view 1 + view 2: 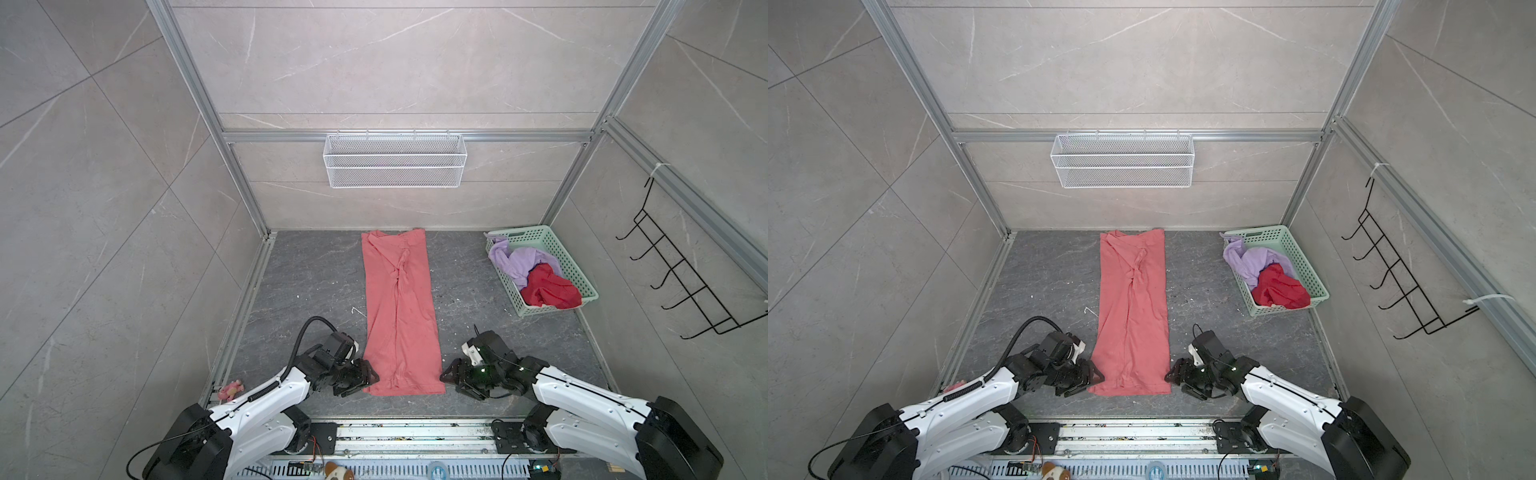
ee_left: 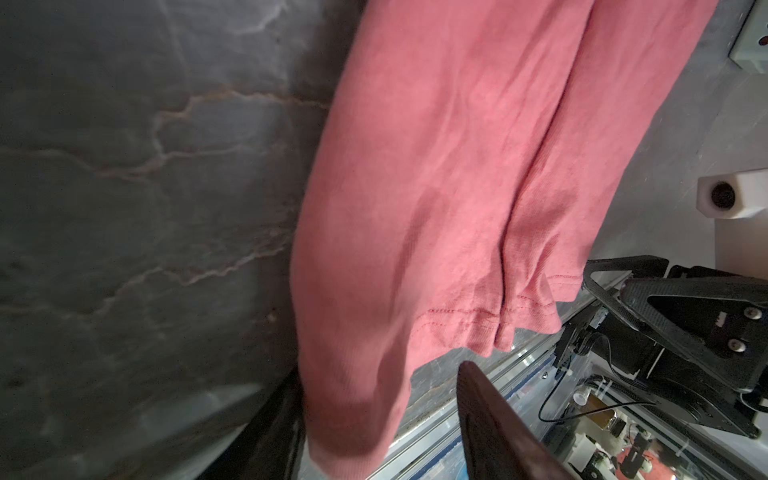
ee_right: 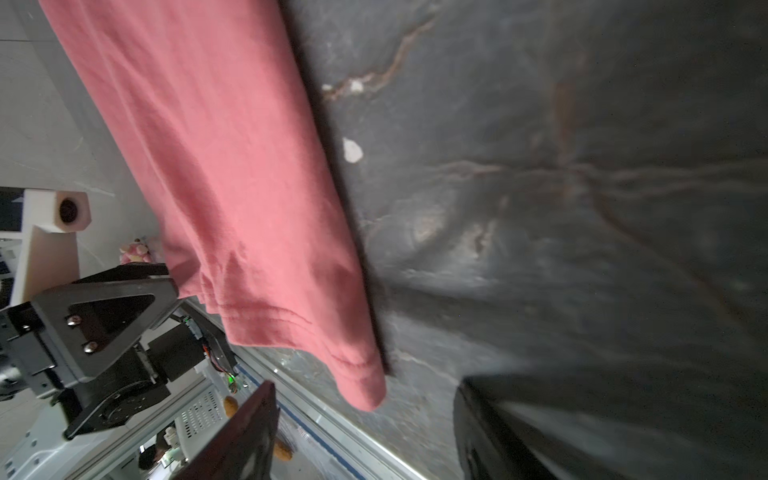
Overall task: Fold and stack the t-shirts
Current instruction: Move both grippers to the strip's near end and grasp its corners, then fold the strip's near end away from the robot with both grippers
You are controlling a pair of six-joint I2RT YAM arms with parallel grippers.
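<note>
A salmon-pink t-shirt (image 1: 399,311) (image 1: 1131,311) lies folded into a long narrow strip down the middle of the dark table, hem nearest me. My left gripper (image 1: 369,377) (image 1: 1094,377) sits at the near left hem corner. In the left wrist view that corner (image 2: 353,415) hangs between the spread fingers of the left gripper (image 2: 378,374). My right gripper (image 1: 446,375) (image 1: 1170,374) is at the near right corner, which (image 3: 361,386) also lies between its parted fingers. A lilac t-shirt (image 1: 519,259) and a deep-red t-shirt (image 1: 548,291) lie crumpled in the basket.
The mint-green lattice basket (image 1: 552,243) stands at the back right of the table. A white wire basket (image 1: 395,160) hangs on the back wall and a black hook rack (image 1: 681,282) on the right wall. A small pink toy (image 1: 230,390) lies by the near left frame.
</note>
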